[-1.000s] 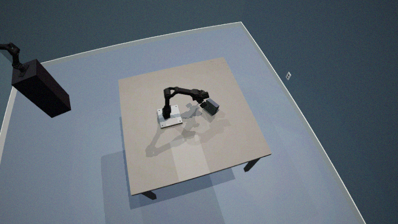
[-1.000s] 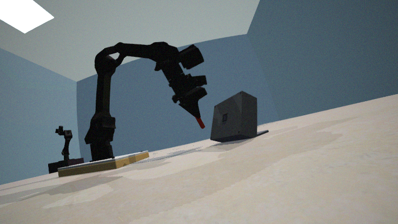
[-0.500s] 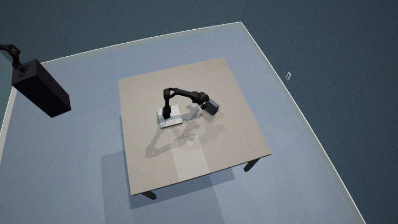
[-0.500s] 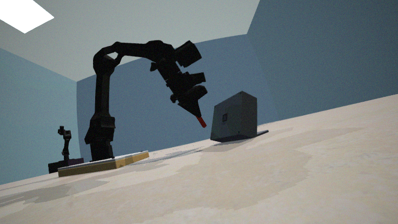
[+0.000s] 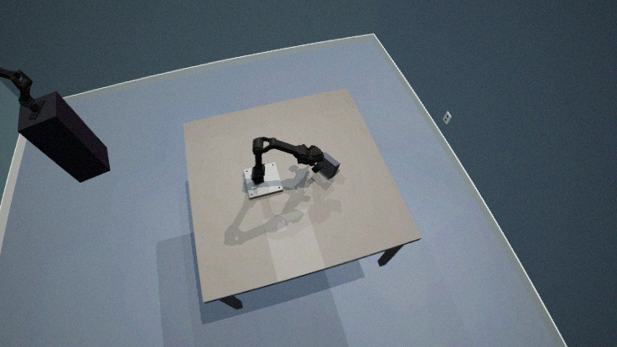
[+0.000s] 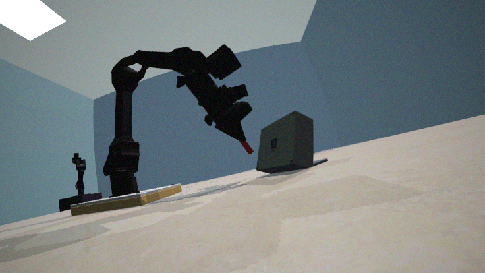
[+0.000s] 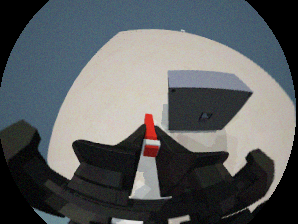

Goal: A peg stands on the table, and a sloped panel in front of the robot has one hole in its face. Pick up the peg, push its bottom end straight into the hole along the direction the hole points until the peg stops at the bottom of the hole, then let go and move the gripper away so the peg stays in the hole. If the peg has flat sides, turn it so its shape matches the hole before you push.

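Note:
My gripper (image 6: 242, 140) (image 7: 149, 127) is shut on the red peg (image 6: 247, 147) (image 7: 149, 121). The peg is tilted, its free end pointing down towards the panel, above the table and apart from the panel. The dark grey sloped panel block (image 5: 331, 166) (image 6: 276, 156) (image 7: 187, 107) stands in front of the gripper, to the right of the peg in the wrist view. Its face has one squarish hole (image 6: 273, 143) (image 7: 205, 116). In the top view the peg is hidden and the gripper is beside the block.
The arm's white base plate (image 5: 272, 182) (image 6: 162, 190) lies on the beige table (image 5: 241, 267) (image 6: 373, 220) behind the gripper. A second arm stands on a dark box (image 5: 69, 137) away from the table.

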### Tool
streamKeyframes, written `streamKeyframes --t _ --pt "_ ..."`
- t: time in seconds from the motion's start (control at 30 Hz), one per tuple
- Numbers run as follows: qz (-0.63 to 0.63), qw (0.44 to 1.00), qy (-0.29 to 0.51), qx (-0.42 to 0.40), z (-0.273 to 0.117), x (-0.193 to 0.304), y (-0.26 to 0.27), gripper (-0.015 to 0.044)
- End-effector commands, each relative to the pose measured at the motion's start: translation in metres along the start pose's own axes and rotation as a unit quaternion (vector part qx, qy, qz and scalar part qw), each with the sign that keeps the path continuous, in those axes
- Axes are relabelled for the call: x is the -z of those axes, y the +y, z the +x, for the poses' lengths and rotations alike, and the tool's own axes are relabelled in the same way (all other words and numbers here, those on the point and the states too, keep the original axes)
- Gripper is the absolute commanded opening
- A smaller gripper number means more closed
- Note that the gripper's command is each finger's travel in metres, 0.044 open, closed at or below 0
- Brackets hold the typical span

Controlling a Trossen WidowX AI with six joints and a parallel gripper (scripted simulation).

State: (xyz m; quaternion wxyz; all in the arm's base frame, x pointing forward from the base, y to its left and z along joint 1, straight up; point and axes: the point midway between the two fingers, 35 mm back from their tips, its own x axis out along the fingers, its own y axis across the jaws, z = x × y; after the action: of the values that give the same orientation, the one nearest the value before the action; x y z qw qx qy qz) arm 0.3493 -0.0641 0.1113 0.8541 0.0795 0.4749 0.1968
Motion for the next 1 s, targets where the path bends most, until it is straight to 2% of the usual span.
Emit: streamKeyframes --t 0.0,0.97 --pt "-0.003 1.0 -0.008 -0.004 -0.001 0.005 -0.004 0.0" --pt "-0.034 0.996 -0.082 0.002 -0.021 0.016 -0.031 0.0"
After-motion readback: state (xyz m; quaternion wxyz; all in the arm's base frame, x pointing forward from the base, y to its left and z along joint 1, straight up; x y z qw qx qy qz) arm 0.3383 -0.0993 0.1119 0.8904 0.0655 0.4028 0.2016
